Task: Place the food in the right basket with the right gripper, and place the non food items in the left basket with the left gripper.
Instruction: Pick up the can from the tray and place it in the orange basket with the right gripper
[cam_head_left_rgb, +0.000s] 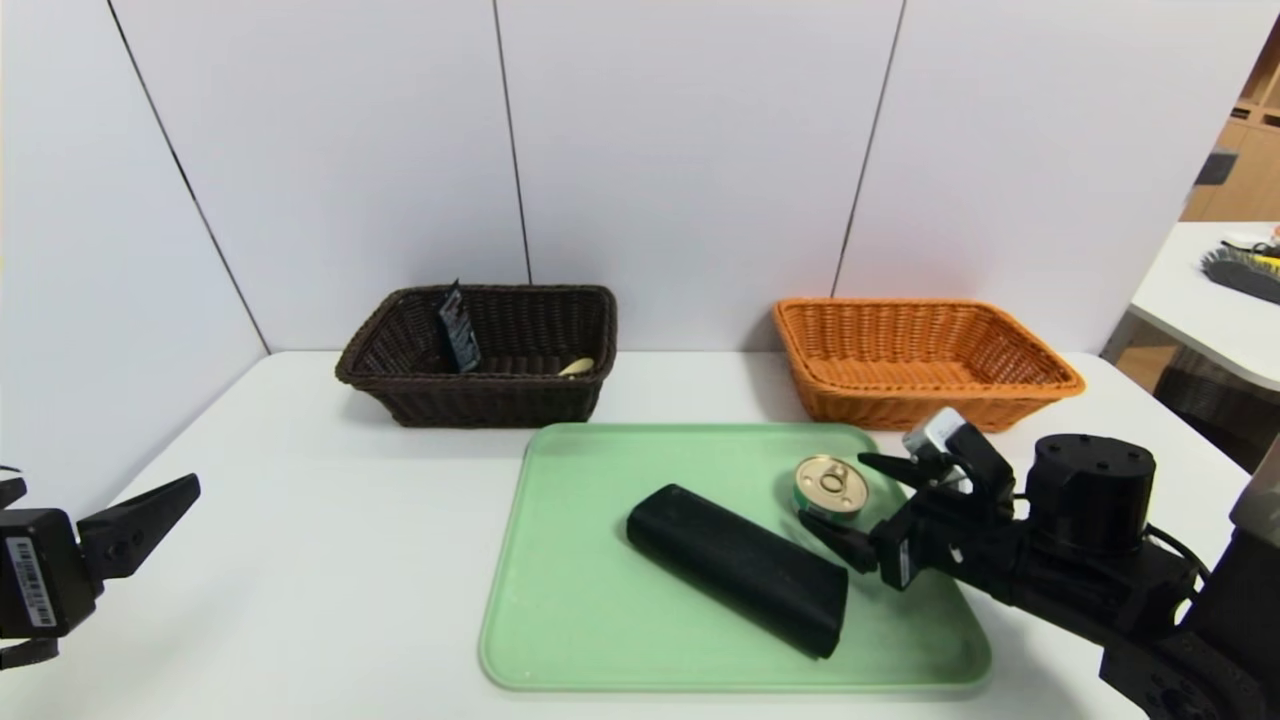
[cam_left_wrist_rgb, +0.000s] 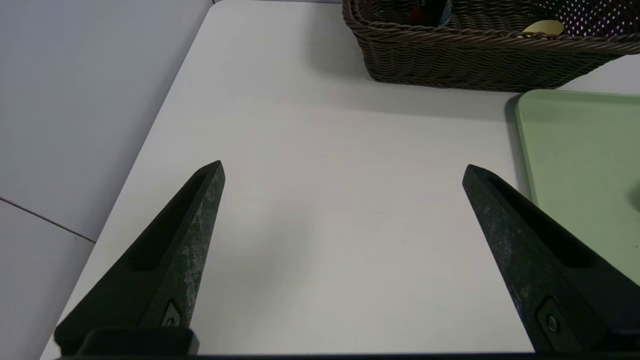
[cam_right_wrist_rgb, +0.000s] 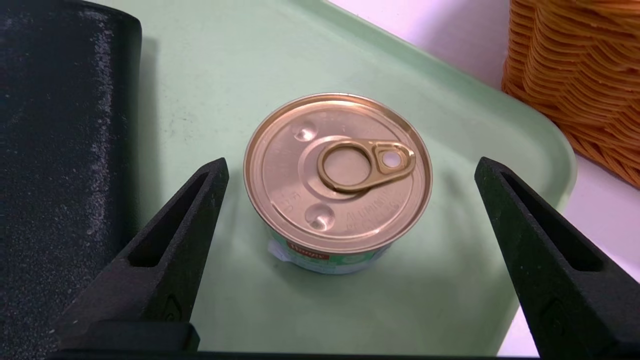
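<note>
Black wedge fingers of the right gripper stand spread wide at either side of the tin can, touching neither its lid nor its label. That can sits upright on the green tray, toward the tray's 2 o'clock corner. Just beside it, at its 8 o'clock, lies the long black case, slanted across the tray's middle. Beyond the tray at 1 o'clock stands the orange basket; at 11 o'clock the dark brown basket holds a dark tube and a yellow spoon. Over the white table at 9 o'clock hangs the left gripper, fingers likewise spread, well apart from everything.
</note>
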